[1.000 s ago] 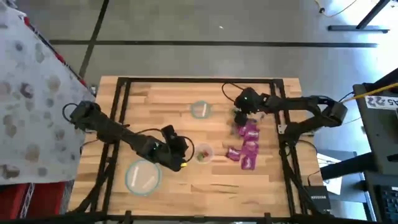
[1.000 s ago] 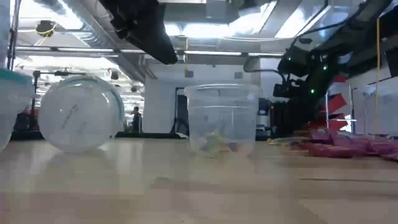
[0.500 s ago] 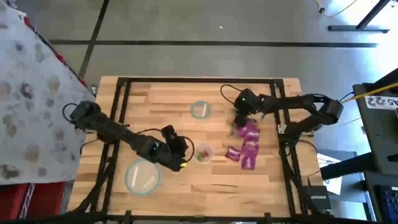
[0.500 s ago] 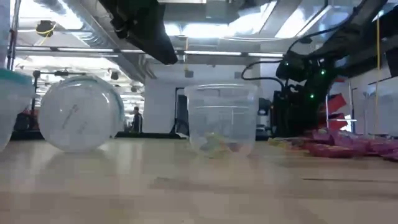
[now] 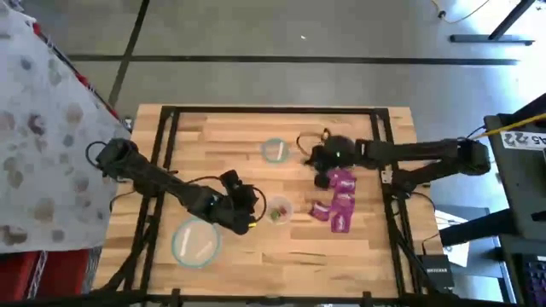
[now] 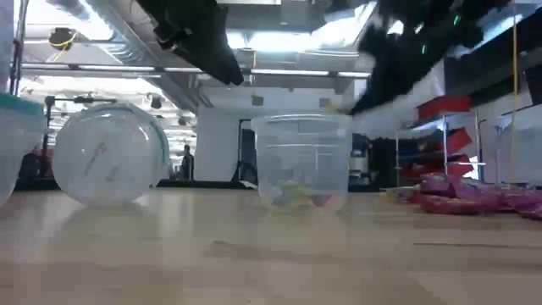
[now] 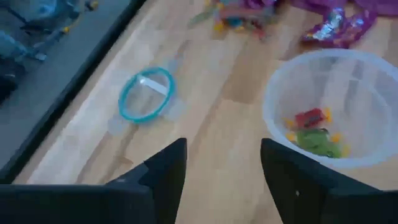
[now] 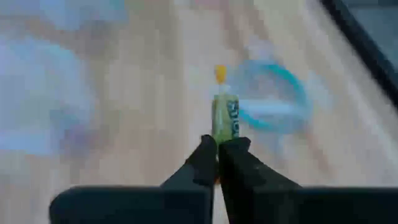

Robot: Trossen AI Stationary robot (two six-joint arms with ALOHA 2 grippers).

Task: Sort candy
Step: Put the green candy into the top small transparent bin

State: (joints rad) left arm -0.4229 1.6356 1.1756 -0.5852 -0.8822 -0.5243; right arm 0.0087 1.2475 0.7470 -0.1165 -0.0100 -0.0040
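In the right wrist view my right gripper (image 8: 217, 144) is shut on a thin greenish candy (image 8: 225, 114) with a yellow tip. In the high view it (image 5: 316, 158) hangs over the table between the small teal-rimmed bowl (image 5: 275, 151) and the pile of magenta-purple candy (image 5: 341, 198). My left gripper (image 7: 222, 155) stands open beside a clear cup (image 7: 329, 112) that holds a red and a green candy. In the high view this gripper (image 5: 253, 210) is just left of the cup (image 5: 279, 209). My right gripper pinches the greenish candy's near end (image 8: 224, 133) between its two fingertips. The candy lies along the fingers and sticks out straight ahead of them, yellow tip foremost. It is lifted clear of the table.
A larger teal-rimmed bowl (image 5: 196, 242) sits near the front left. In the low view a round clear bowl (image 6: 108, 154) stands left of the cup (image 6: 301, 161). A few mixed candies (image 7: 239, 15) lie beyond the cup, by the purple pile (image 7: 336, 25). A dark frame (image 5: 166, 115) rims the tabletop.
My right gripper has risen from the far end of the purple pile and swung toward the table's left, toward the cup; it blurs in the low view. The left arm, the cup and the bowls have kept still.
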